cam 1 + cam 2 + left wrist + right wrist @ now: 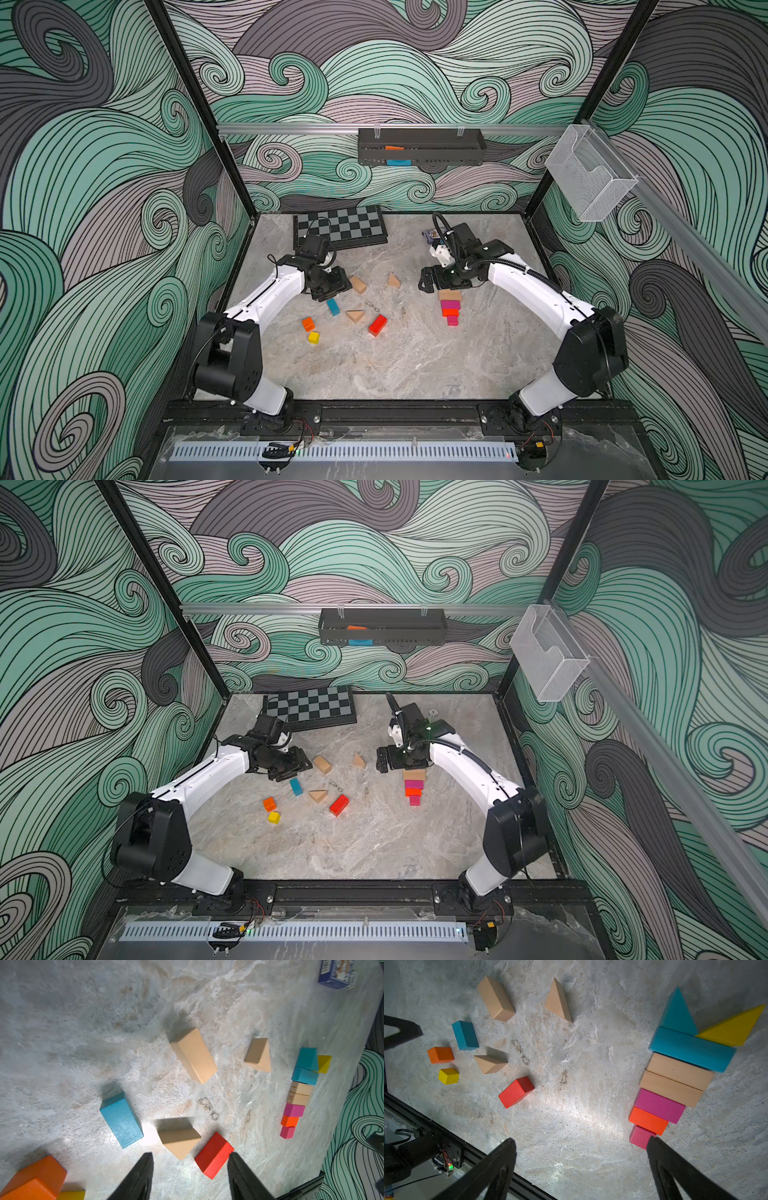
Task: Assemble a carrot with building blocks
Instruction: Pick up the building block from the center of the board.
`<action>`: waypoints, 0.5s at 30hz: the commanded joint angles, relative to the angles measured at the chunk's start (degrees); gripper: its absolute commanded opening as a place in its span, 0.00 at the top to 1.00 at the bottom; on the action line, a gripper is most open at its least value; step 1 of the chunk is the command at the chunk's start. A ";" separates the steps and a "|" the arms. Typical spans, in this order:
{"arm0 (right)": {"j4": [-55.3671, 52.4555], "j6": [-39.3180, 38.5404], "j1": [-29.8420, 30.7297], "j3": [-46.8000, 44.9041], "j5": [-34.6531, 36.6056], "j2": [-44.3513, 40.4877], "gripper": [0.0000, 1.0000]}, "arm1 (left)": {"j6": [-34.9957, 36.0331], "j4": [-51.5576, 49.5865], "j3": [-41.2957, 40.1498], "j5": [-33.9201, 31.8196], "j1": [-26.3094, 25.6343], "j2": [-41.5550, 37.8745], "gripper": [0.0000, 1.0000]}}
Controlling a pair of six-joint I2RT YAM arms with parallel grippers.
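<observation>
Jaws apart and empty, my left pincer [189,1159] hangs over the loose blocks [308,323]. Reading a top view as a clock face centred on it, the teal block [333,306] lies just beside at six, the flat tan wedge [355,316] and the red block [377,324] near four, and the carrot row [450,306] well apart at three, close by my right pincer [581,1139], which also stands wide open and holds nothing. The row looks nearly done, so I judge the step in hand is fetching one more piece. To do it well I would settle on a single block, turn so the fingers [137,1178] meet two flat parallel faces rather than a wedge's slope, come straight down, and carry it clear of the row so nothing laid gets nudged. Both top views hide the leafy end of the row beneath the right arm [536,291]; the right wrist view shows it plainly: teal bar [691,1049], teal wedge [677,1012] and yellow wedge [735,1028] touching. Only the left wrist view shows the empty gap between my left fingers.
</observation>
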 commanded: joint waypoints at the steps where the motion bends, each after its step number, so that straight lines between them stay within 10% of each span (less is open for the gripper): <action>1: -3.09 -0.86 0.13 4.64 2.88 1.99 0.01 | -3.07 4.22 3.33 0.81 -0.14 2.64 0.42; 15: -3.60 -2.40 0.20 9.31 1.25 6.54 0.08 | 0.62 1.71 17.73 -3.06 -8.02 14.14 0.46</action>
